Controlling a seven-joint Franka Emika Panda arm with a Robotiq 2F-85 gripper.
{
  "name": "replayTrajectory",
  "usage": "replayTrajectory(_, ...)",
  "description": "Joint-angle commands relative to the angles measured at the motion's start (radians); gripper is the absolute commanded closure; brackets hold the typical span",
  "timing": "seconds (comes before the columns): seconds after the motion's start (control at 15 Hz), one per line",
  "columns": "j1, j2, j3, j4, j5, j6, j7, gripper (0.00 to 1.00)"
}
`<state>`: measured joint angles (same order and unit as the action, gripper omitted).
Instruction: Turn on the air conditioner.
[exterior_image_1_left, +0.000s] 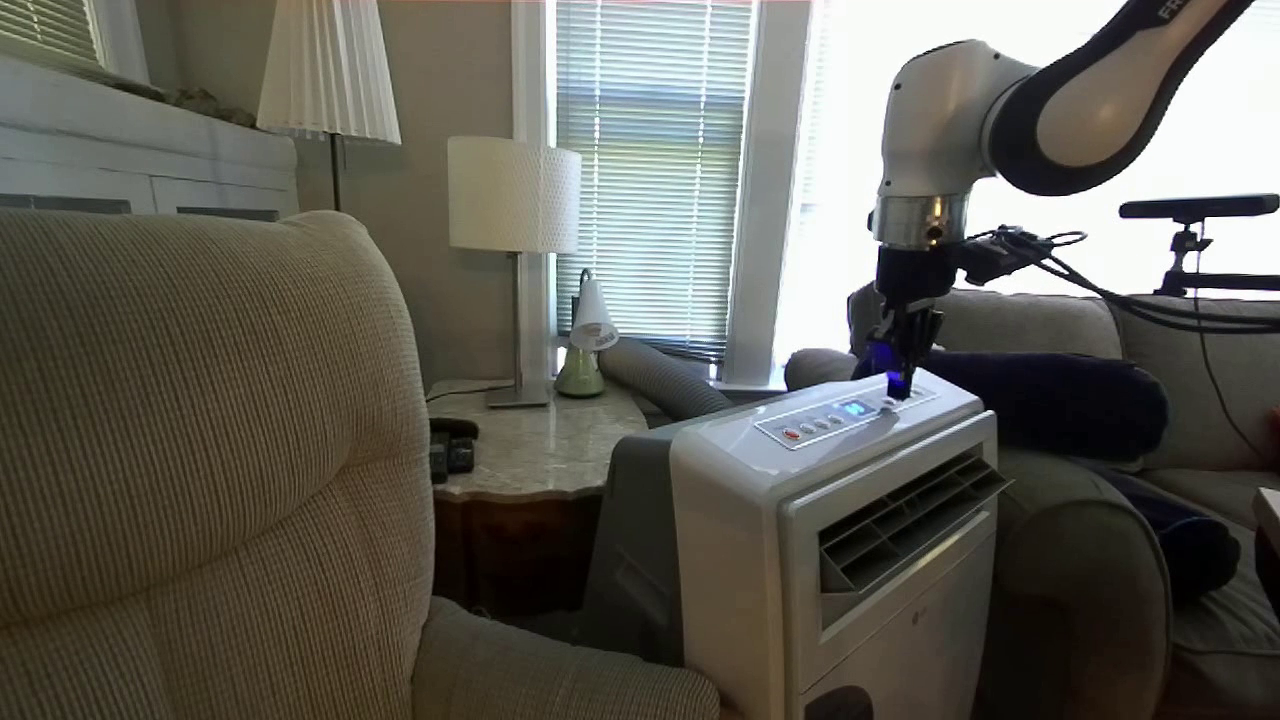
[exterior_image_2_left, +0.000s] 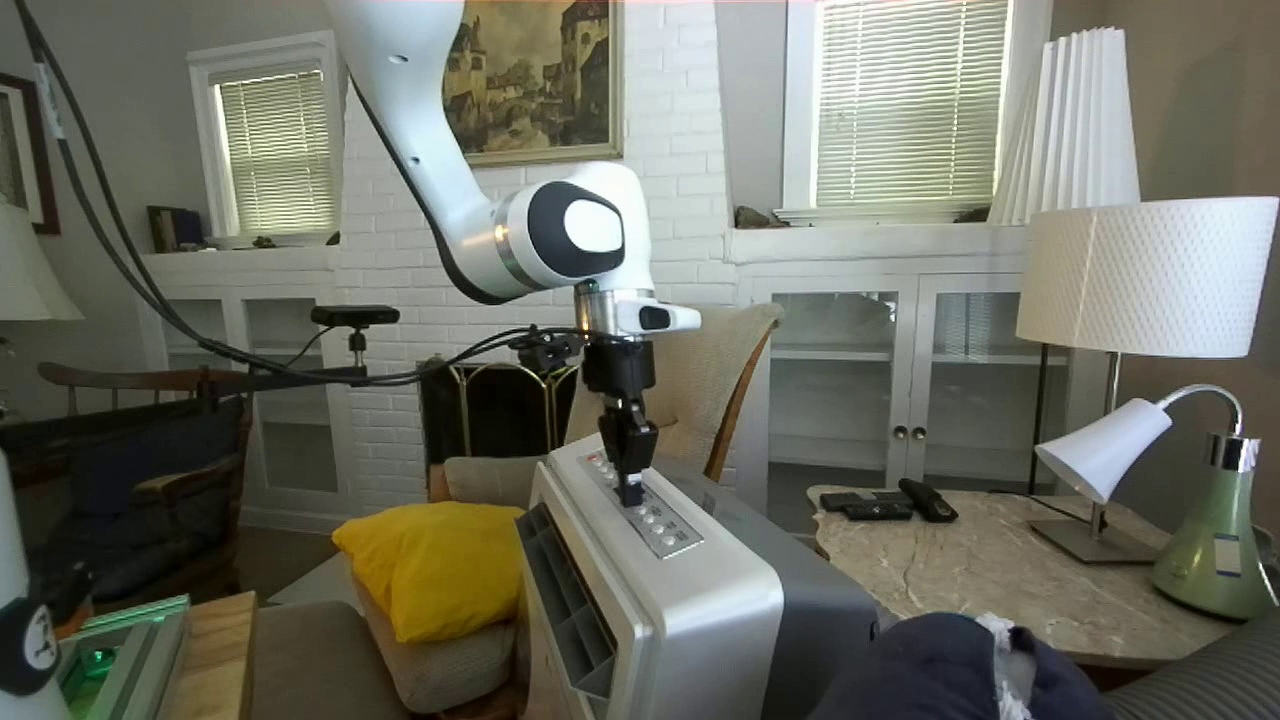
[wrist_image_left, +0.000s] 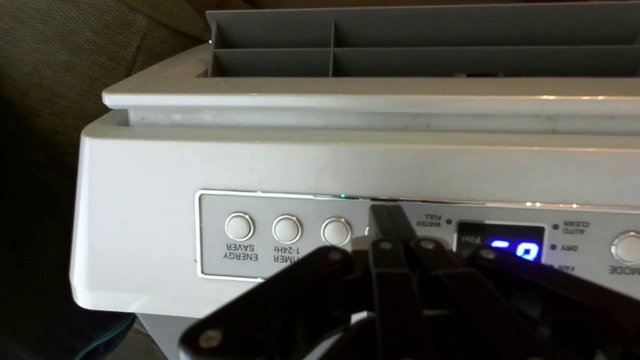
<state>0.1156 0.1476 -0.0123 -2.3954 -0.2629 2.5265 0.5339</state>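
The white air conditioner (exterior_image_1_left: 725, 520) stands on the floor, its louvred front vent tilted open; it also shows in an exterior view (exterior_image_2_left: 715, 590) and the wrist view (wrist_image_left: 150, 165). Its top control panel (wrist_image_left: 220, 210) has several round buttons and a display (wrist_image_left: 515, 247) lit blue; the display also glows in an exterior view (exterior_image_1_left: 856, 408). My gripper (exterior_image_1_left: 899, 385) points down at the panel, fingertips together with nothing between them. In the wrist view the fingertips (wrist_image_left: 392, 220) lie between a white button (wrist_image_left: 336, 232) and the display, covering part of another button. Whether they touch the panel I cannot tell.
A beige armchair (exterior_image_1_left: 200, 430) stands beside the unit. A grey sofa (exterior_image_1_left: 1080, 540) with a dark pillow (exterior_image_1_left: 1060, 400) is on its far side. A marble-topped table (exterior_image_1_left: 560, 450) with lamps and a ribbed hose (exterior_image_1_left: 665, 380) are behind. A yellow cushion (exterior_image_2_left: 440, 570) lies in front.
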Motion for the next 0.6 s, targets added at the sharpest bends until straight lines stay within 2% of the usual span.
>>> replayTrajectory(0.0,-0.004,-0.022,0.0,-0.009,-0.003,-0.004,-0.03,1.0)
replayTrajectory(0.53,-0.005,-0.007,0.004,0.002,0.016,0.022,-0.057,1.0)
